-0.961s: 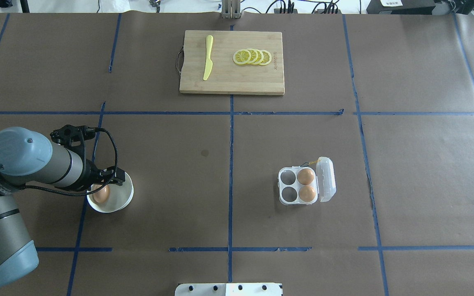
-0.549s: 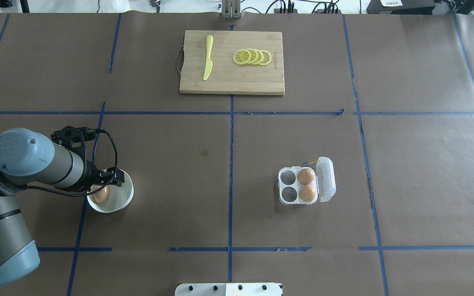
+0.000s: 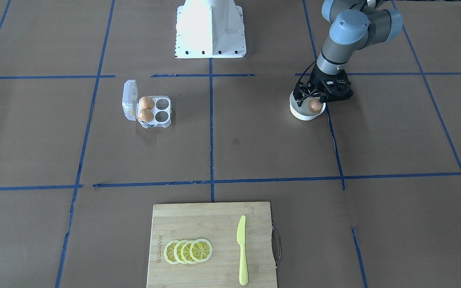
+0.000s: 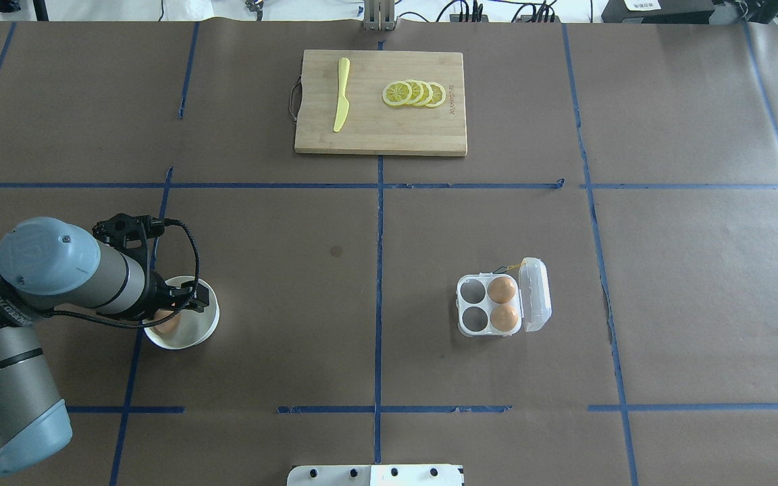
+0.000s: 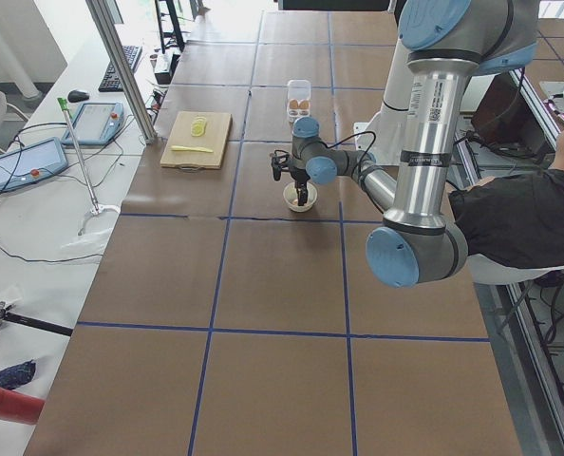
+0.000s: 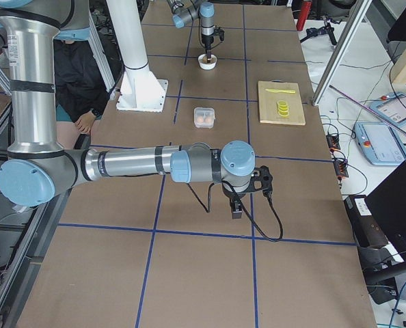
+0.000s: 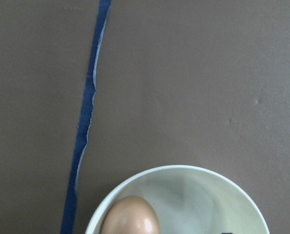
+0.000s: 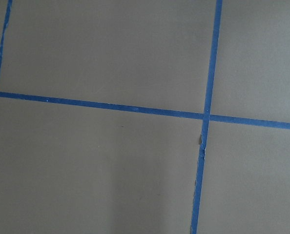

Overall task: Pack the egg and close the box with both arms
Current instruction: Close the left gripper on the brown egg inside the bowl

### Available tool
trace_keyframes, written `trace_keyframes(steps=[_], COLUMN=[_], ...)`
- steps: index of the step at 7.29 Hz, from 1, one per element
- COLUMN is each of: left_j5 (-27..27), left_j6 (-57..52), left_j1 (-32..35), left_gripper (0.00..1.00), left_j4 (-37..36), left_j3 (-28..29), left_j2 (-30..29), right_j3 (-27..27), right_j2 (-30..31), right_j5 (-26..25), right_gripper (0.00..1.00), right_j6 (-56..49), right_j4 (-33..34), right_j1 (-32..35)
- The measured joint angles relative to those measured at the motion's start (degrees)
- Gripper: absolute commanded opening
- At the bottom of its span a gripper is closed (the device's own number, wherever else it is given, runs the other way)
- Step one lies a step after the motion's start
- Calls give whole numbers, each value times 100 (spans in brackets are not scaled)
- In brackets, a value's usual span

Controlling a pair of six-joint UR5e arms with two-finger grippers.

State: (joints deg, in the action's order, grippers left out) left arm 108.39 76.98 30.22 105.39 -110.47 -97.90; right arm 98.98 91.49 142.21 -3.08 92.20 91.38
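Note:
An orange-brown egg lies in a white bowl on the robot's left side of the table. My left gripper hangs just over it, jaws apart around the egg, which it half hides in the overhead view. The left wrist view shows the egg at the bottom edge inside the bowl. The clear box stands open, lid flipped right, with two brown eggs in its right cells and two left cells empty. My right gripper shows only in the exterior right view, high over bare table; I cannot tell its state.
A wooden cutting board with a yellow knife and lemon slices lies at the far middle. The white base block stands at the robot's edge. Blue tape lines cross the brown table cover.
My left gripper has sunk lower into the bowl and now covers more of the egg. The box and its eggs have not moved.

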Motion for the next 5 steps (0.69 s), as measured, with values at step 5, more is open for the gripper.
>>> trace_keyframes(steps=[5], left_j5=[-31], left_j6=[7], left_j1=[-52], left_gripper=[85], left_j4=[-1], left_j3=[112], left_j2=[-94], right_j3=[-2], right_j2=[8], right_j5=[3], right_gripper=[100], right_j6=[2], right_j4=[0], right_j1=[2])
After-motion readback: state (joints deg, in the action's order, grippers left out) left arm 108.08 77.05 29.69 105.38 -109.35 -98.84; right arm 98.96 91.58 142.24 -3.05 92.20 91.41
